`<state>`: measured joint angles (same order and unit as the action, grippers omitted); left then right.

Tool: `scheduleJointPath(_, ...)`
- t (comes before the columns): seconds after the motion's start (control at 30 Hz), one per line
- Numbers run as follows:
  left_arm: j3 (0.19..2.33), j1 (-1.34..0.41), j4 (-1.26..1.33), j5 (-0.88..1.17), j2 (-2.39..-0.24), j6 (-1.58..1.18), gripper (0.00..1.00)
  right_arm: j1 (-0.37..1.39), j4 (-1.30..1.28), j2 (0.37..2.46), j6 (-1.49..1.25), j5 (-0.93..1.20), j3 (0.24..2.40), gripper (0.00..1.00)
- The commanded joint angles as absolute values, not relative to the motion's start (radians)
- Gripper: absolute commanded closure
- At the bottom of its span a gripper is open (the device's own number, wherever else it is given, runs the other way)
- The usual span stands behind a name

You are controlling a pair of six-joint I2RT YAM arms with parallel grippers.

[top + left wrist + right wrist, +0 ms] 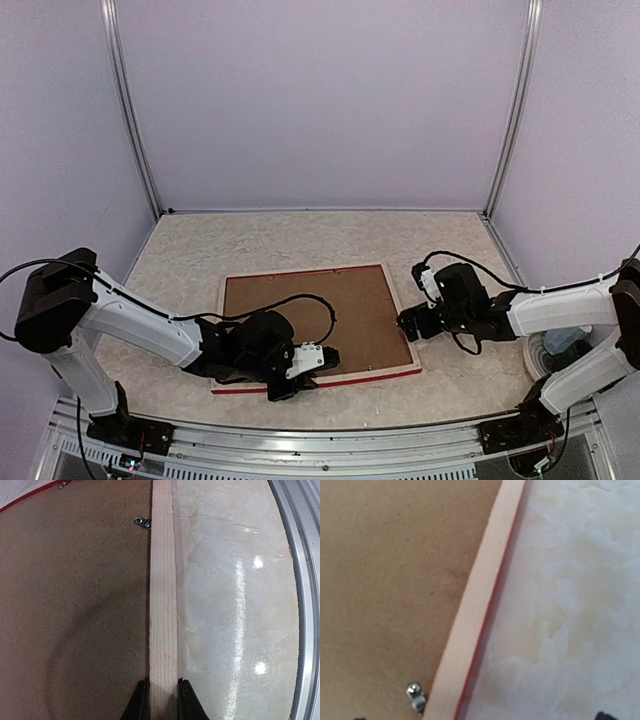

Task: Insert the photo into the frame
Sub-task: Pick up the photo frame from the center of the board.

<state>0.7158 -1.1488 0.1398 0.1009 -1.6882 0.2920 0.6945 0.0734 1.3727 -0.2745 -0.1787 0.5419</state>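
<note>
The frame (300,272) lies face down on the table, pale wood back up, a red edge showing along its near side. Brown backing board (330,310) fills it. The photo is hidden. My left gripper (325,358) is at the near rail; in the left wrist view its black fingers (141,702) press both sides of the pale rail (163,605), so the left gripper (164,700) is shut on it. My right gripper (405,322) sits at the frame's right rail (475,600), open, its tips only just showing at the bottom corners on either side of the rail.
Small metal clips (142,522) (415,696) hold the backing board at the rail. The left arm's black cable (300,300) loops over the board. A metal rail (300,580) runs along the table's near edge. A white and blue object (560,345) sits behind the right arm.
</note>
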Motion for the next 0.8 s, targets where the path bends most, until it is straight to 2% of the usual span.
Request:
scheduleJointPath(0.0, 0.723, -1.149, 0.107, 0.078, -1.702, 0.255, 1.0, 0.686, 0.091, 1.326, -0.293, -0.186, 0.524, 0.01)
scheduleJointPath(0.43, 0.746, -1.154, 0.099, 0.003, -1.611, 0.194, 1.0, 0.598, 0.058, 1.205, -0.4, 0.117, 0.499, 0.01)
scheduleJointPath(0.77, 0.745, -1.207, 0.086, -0.087, -1.505, 0.195, 1.0, 0.578, 0.111, 1.085, -0.555, 0.305, 0.401, 0.01)
